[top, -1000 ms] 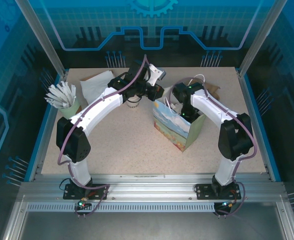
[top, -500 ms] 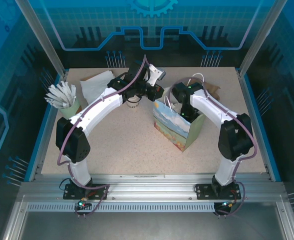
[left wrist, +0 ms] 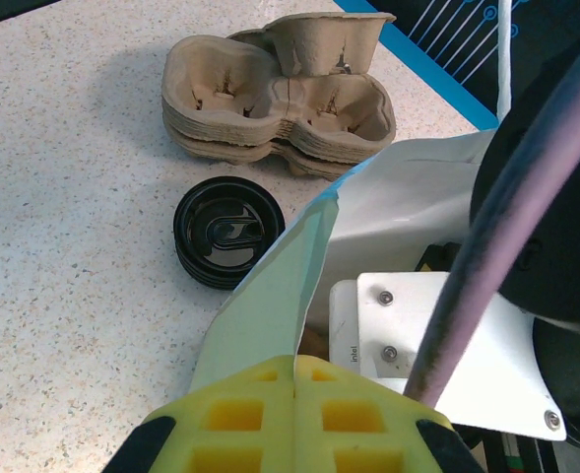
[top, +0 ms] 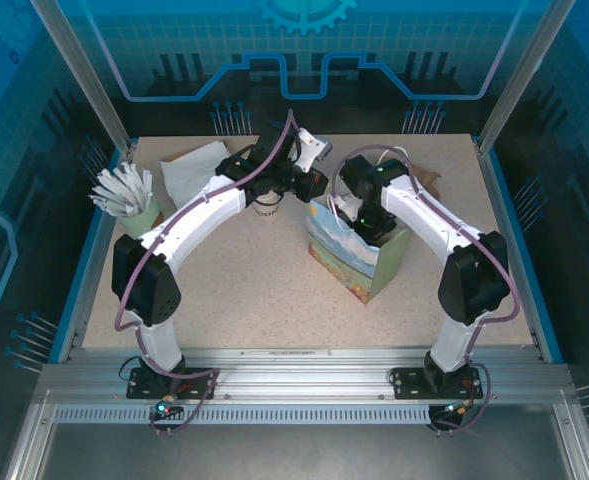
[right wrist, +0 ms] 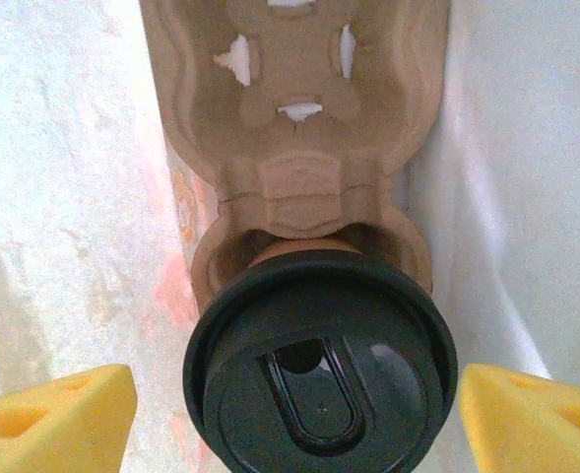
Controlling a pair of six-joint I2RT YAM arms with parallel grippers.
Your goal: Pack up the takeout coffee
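A: Where is the takeout coffee (right wrist: 319,379) seen?
B: Inside the paper bag (top: 360,262), per the R wrist cam. It is seated upright in one well of a pulp carrier (right wrist: 294,148), which is laid btwn the bag's white inner walls. A black lid is fitted on it, and a strip of brown body is seen just under the lid's far rim.
A: R gripper (right wrist: 294,419)?
B: Spread wide. One yellow fingertip (right wrist: 58,414) is seen at each side of the lid, both clear of it. Nothing is pinched. From overhead the R arm is bent over the bag's mouth, w/ the wrist pointed down into it.
A: And the L gripper (left wrist: 296,372)?
B: Pressed together on the bag's top edge. A pale green paper panel is pinched btwn the yellow pads (left wrist: 240,414), w/ no gap left. From overhead the L arm is stretched to the far ctr of the table (top: 264,290), wrist at the bag's far-left corner.
A: Anything else noted?
B: In the L wrist view a loose stack of black lids (left wrist: 228,232) is set on the table, just beside the pinched panel. A stack of pulp carriers (left wrist: 280,94) is set beyond it, near the blue table edge. At far left overhead, a green cup (top: 141,218) of white sticks and a pile of white napkins (top: 194,165) are placed.
A: Bag upright?
B: Yes, stood right of ctr, printed side toward the arm bases.
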